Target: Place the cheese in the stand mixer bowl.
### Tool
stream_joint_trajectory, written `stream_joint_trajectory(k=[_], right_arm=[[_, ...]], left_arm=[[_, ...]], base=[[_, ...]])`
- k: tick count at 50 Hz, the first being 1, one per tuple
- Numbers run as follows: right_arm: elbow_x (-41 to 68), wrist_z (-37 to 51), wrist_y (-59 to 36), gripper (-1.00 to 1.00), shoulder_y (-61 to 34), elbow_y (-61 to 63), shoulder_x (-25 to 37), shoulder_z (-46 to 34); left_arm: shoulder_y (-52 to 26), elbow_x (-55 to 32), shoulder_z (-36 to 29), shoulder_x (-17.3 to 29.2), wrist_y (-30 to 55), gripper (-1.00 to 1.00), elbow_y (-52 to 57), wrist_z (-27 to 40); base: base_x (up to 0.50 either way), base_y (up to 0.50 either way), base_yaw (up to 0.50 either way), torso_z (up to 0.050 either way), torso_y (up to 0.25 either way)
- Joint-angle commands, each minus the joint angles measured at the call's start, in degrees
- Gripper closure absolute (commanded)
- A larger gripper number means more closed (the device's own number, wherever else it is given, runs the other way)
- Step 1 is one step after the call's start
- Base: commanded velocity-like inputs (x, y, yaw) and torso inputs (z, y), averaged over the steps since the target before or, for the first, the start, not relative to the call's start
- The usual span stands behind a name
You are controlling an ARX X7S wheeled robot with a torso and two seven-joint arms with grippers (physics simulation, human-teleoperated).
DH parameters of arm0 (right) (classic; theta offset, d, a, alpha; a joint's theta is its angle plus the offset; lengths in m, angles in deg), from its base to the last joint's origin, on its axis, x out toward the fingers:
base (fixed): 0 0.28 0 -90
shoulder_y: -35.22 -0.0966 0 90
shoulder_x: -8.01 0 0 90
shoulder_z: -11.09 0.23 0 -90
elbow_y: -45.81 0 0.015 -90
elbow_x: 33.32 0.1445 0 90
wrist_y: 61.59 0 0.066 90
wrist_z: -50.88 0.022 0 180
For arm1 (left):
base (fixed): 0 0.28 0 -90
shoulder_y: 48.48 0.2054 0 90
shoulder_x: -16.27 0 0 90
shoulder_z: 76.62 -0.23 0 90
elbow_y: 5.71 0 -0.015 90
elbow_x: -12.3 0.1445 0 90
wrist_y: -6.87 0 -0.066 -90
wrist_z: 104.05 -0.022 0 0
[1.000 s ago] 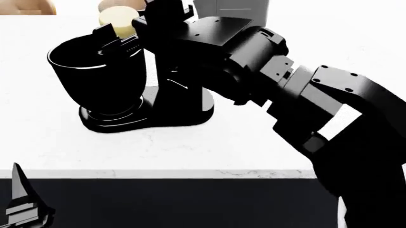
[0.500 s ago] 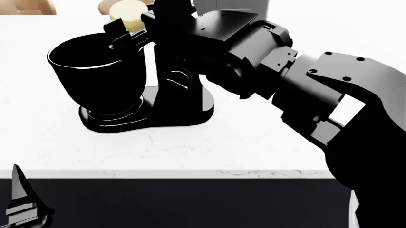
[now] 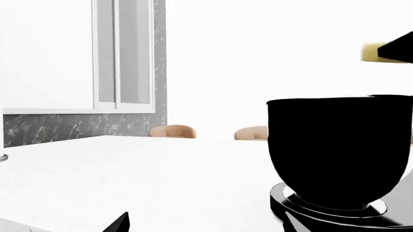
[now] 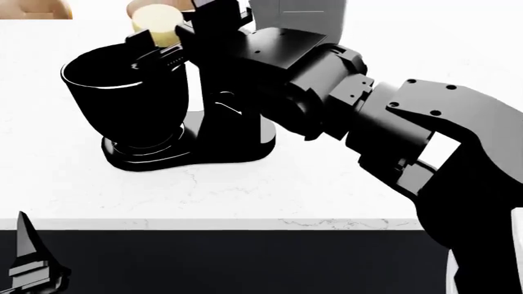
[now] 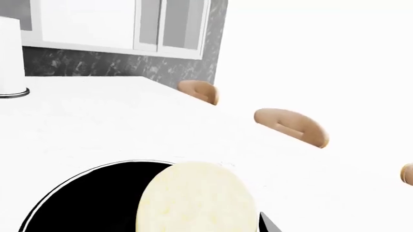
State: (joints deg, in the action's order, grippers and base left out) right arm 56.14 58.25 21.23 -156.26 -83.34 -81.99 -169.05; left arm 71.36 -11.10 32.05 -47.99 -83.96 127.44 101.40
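Note:
The cheese (image 4: 155, 21), a pale yellow short cylinder, is held in my right gripper (image 4: 175, 29), which is shut on it just above the far right rim of the stand mixer bowl (image 4: 122, 101). In the right wrist view the cheese (image 5: 197, 198) fills the space between the jaws, with the bowl's black inside (image 5: 84, 205) right below it. In the left wrist view the bowl (image 3: 339, 150) stands at the right and a bit of the cheese (image 3: 371, 52) shows above it. My left gripper (image 4: 31, 264) is open and empty, low in front of the counter edge.
The bowl sits on the black mixer base (image 4: 208, 147) on the white counter (image 4: 270, 196). Tan wooden shapes (image 5: 291, 125) lie beyond the counter's far side. A grey boxy mixer head (image 4: 298, 11) is at the back. A white cylinder (image 5: 9, 58) stands far off.
My right gripper with the cheese shifted slightly up and right, then back left. It stays over the bowl's far rim. The left arm has not moved.

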Motion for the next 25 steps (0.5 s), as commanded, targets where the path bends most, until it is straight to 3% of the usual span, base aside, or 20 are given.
stream_joint_trajectory(k=[1,20,21,25], right_arm=[[-1.0,0.3,0.4,1.00,-0.3,1.5,0.0,0.2],[-0.5,1.4,0.1,1.00,0.3,3.2,0.0,0.2],[-0.6,1.8,0.0,-1.00,0.4,3.3,0.0,0.2],[-0.6,1.8,0.1,-1.00,0.6,3.3,0.0,0.2]], left_arm=[[-0.2,-0.1,0.0,0.0,0.0,-1.00,-0.2,0.0],[0.0,-0.3,0.2,-0.1,-0.3,-1.00,-0.7,0.0],[0.0,-0.3,0.2,-0.1,-0.4,-1.00,-0.8,-0.1],[-0.2,-0.4,0.0,-0.1,-0.4,-1.00,-1.1,-0.2]], base=[[0.00,0.00,0.00,0.000,0.000],[0.00,0.00,0.00,0.000,0.001],[0.00,0.00,0.00,0.000,0.000],[0.00,0.00,0.00,0.000,0.000]])
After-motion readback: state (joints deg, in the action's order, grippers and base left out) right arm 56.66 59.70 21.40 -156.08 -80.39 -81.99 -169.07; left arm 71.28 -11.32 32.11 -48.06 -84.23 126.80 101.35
